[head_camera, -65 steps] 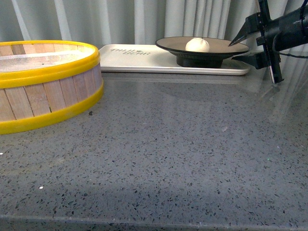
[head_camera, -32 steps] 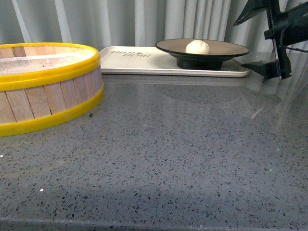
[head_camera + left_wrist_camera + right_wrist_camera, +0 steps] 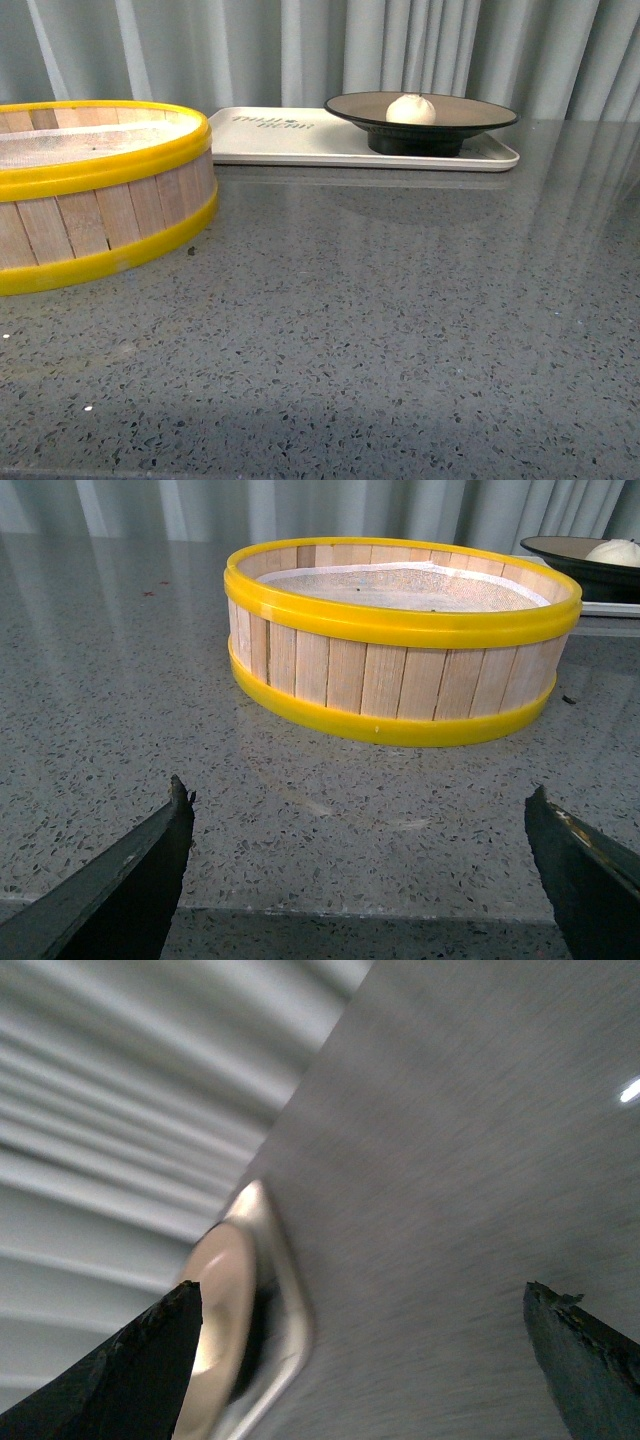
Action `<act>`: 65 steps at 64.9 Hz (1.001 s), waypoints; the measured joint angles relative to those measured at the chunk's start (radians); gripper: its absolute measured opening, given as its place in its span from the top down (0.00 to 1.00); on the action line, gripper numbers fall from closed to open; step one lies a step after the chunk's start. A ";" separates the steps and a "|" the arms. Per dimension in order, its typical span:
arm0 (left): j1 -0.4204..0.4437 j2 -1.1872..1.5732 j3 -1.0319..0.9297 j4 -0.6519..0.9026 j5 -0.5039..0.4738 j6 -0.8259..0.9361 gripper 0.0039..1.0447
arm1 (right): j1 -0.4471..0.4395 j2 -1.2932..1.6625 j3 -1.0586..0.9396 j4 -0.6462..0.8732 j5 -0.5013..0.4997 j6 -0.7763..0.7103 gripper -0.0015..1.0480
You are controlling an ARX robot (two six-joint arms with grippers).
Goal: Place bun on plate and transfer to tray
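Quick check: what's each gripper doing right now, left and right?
Left gripper: open, holding nothing.
Right gripper: open, holding nothing.

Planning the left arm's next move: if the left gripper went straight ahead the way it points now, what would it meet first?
Probably the yellow-rimmed wooden steamer basket. The left gripper is open and empty, with bare countertop between it and the basket wall. Depth is hard to judge.
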 joint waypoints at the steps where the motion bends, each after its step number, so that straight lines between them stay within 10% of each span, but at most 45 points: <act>1: 0.000 0.000 0.000 0.000 0.000 0.000 0.06 | -0.020 -0.047 -0.050 0.014 0.040 -0.050 0.08; 16: 0.000 0.000 0.000 0.000 0.000 0.000 0.06 | -0.224 -0.465 -0.487 0.211 0.177 -0.596 0.08; 26: 0.000 0.000 0.000 0.000 0.000 0.000 0.06 | -0.314 -0.628 -0.715 0.275 -0.409 -0.863 0.39; 51: 0.000 0.000 0.000 0.000 0.000 0.000 0.06 | -0.070 -0.907 -0.823 0.131 -0.184 -0.919 0.99; 65: 0.000 0.000 0.000 0.000 0.000 0.000 0.06 | 0.031 -1.009 -0.850 0.064 -0.089 -0.921 0.98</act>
